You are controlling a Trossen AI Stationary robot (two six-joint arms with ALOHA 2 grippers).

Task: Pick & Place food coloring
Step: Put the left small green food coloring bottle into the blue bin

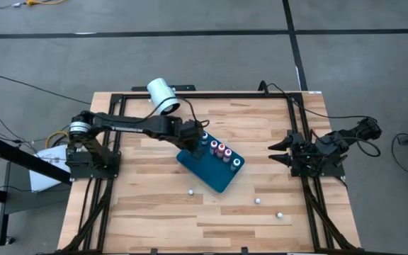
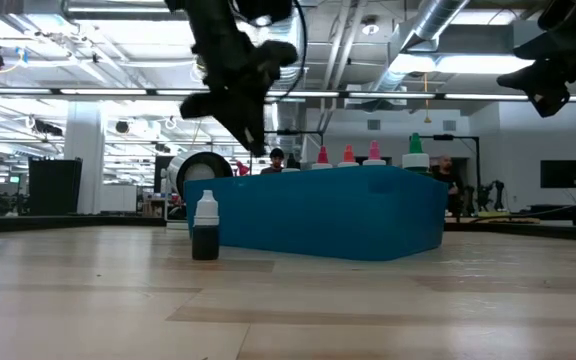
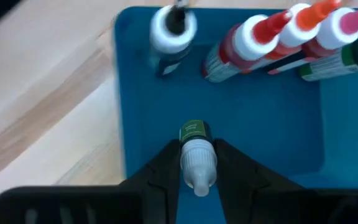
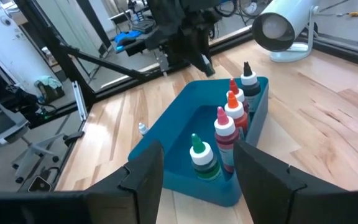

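Note:
A teal tray [image 1: 207,173] lies slantwise mid-table. Several food coloring bottles [image 4: 225,127] with green, pink, orange, red and black tips stand upright in a row along its far-right wall. My left gripper [image 3: 197,146] hangs over the tray's far-left part [image 1: 194,140], shut on a small bottle [image 3: 195,134] that has a white cap and a green label. My right gripper [image 1: 278,152] waits at the table's right side, open with nothing between its fingers [image 4: 191,174]. My left gripper pinches the small bottle by its white cap end [image 3: 199,165] between the two fingers. The fingers slant down from the table's left side. The green-labelled body [image 3: 194,132] sticks out past the fingertips toward the tray floor, clear of it.
A big white cylinder [image 1: 163,95] lies at the far edge behind the tray. Loose white-capped bottles stand on the wood near the front: one [image 1: 188,191] shows in the low view with a dark body [image 2: 205,228], two more [image 1: 258,200] [image 1: 280,214] farther right.

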